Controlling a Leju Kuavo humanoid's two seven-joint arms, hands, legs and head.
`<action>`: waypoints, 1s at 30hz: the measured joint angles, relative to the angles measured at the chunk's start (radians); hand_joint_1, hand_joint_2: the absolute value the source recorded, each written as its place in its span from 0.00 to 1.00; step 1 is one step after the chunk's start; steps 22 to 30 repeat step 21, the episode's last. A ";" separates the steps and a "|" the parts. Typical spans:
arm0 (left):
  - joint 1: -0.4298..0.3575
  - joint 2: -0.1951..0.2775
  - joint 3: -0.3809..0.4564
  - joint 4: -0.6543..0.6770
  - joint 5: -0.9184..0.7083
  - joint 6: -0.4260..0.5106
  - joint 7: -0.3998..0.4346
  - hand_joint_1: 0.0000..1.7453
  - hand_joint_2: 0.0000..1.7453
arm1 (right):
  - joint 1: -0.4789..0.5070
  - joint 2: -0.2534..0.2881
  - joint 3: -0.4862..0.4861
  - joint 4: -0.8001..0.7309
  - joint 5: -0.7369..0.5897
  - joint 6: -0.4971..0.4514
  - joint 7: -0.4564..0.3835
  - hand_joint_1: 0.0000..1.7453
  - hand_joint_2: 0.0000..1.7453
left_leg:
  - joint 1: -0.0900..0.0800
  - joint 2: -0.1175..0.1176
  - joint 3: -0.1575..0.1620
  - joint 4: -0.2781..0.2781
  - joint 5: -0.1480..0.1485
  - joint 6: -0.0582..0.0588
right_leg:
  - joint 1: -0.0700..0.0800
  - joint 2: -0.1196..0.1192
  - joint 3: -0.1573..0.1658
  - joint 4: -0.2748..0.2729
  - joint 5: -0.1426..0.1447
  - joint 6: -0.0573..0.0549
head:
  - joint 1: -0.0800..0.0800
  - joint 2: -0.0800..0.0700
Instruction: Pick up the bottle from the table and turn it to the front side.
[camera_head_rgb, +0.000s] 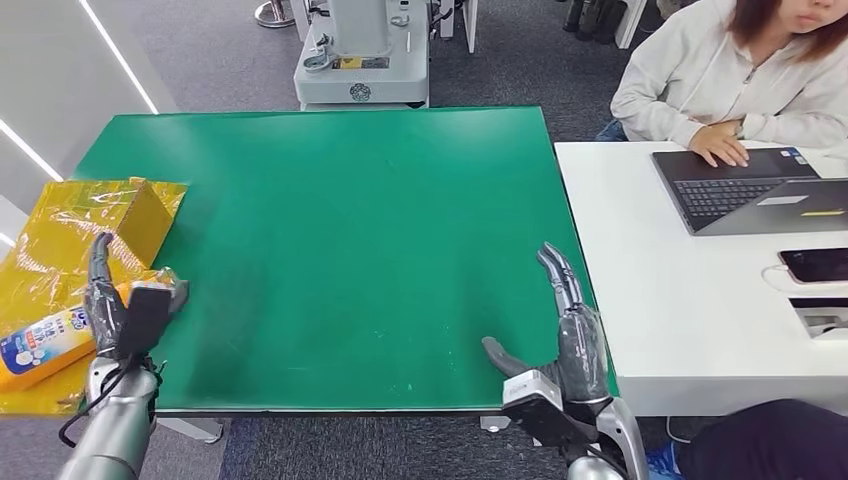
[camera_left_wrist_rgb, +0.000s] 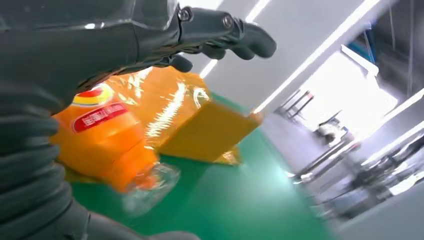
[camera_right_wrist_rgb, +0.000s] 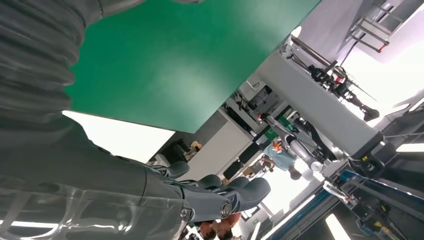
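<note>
The orange bottle (camera_head_rgb: 42, 350) lies on its side at the table's front left corner, on crinkled yellow wrapping, its blue and white label facing up. In the left wrist view the bottle (camera_left_wrist_rgb: 102, 137) shows a red label and a clear cap toward the green table top. My left hand (camera_head_rgb: 118, 300) hovers over the bottle's cap end, fingers (camera_left_wrist_rgb: 225, 35) stretched out and thumb spread, not closed on it. My right hand (camera_head_rgb: 562, 325) is open at the front right edge of the green table (camera_head_rgb: 360, 220), holding nothing; its fingers (camera_right_wrist_rgb: 225, 195) are extended.
A yellow foil-wrapped box (camera_head_rgb: 115, 212) stands just behind the bottle. A white desk (camera_head_rgb: 680, 300) adjoins on the right with a laptop (camera_head_rgb: 750, 190), a phone (camera_head_rgb: 815, 264) and a seated person (camera_head_rgb: 740, 80). A grey machine base (camera_head_rgb: 360, 60) stands beyond the far edge.
</note>
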 joint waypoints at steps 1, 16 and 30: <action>0.019 -0.002 -0.013 -0.064 0.071 -0.029 0.000 0.00 1.00 | -0.004 0.000 0.000 0.005 -0.006 -0.003 -0.002 0.00 1.00 | 0.000 0.000 0.000 0.000 0.000 0.000 | 0.000 0.000 0.000 0.000 0.000 0.000 | 0.000 0.000; 0.320 -0.127 -0.071 -0.873 0.192 -0.448 -0.001 0.00 1.00 | 0.040 0.000 -0.013 -0.003 -0.141 -0.040 -0.116 0.00 1.00 | 0.000 0.000 -0.001 0.000 -0.003 0.000 | 0.000 0.001 -0.001 -0.001 -0.002 0.002 | 0.000 0.000; 0.394 -0.165 -0.122 -0.949 0.143 -0.447 -0.001 0.00 1.00 | 0.057 0.006 -0.021 -0.020 -0.146 -0.031 -0.123 0.00 1.00 | 0.000 0.000 -0.001 0.000 -0.003 0.000 | 0.000 0.001 -0.001 -0.001 -0.002 0.002 | 0.000 0.000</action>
